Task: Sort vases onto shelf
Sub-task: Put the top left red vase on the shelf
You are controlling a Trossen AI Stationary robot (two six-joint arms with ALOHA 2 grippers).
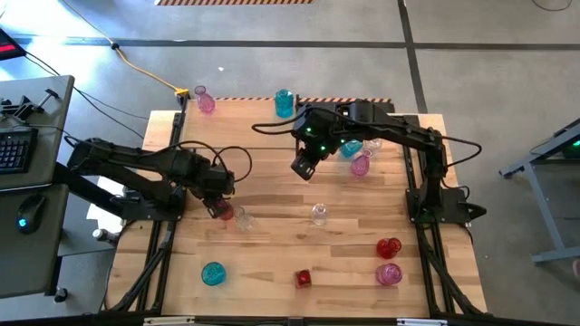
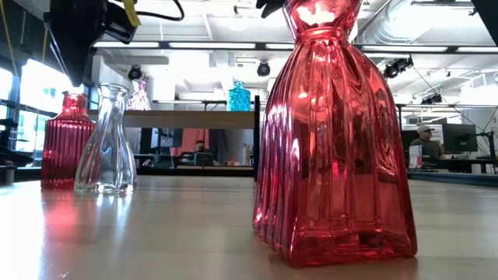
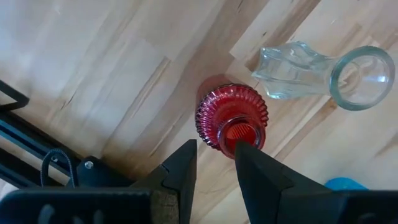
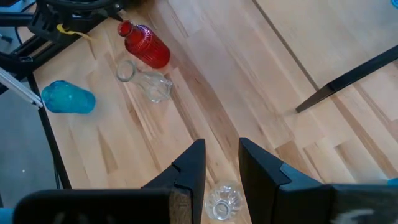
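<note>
The plank-striped wooden tabletop (image 1: 272,244) stands on a grey concrete floor, with a desk holding a keyboard (image 1: 13,149) off to the left and a yellow cable (image 1: 145,68) running across the floor behind it. At table height the room beyond is a bright workshop with ceiling ducts, and a person (image 2: 424,144) sits far off on the right. The shelf (image 1: 263,122) of light wood occupies the far part of the table; a pink vase (image 1: 206,101) and a teal vase (image 1: 285,102) stand at its back edge, and more vases cluster under the right arm. On the tabletop nearer the camera stand a teal vase (image 1: 213,273), a small red vase (image 1: 304,278), a round red vase (image 1: 389,247), a pink vase (image 1: 389,273) and a clear vase (image 1: 319,214). The left gripper (image 3: 214,152) hovers low over a ribbed red vase (image 3: 232,118), its fingers (image 3: 183,168) narrowly parted just beside the neck and clamping nothing; a second clear vase (image 3: 317,71) stands just beside that red one. The right gripper (image 4: 217,158) hangs above the shelf's front edge, fingers likewise a narrow gap apart and empty.
</note>
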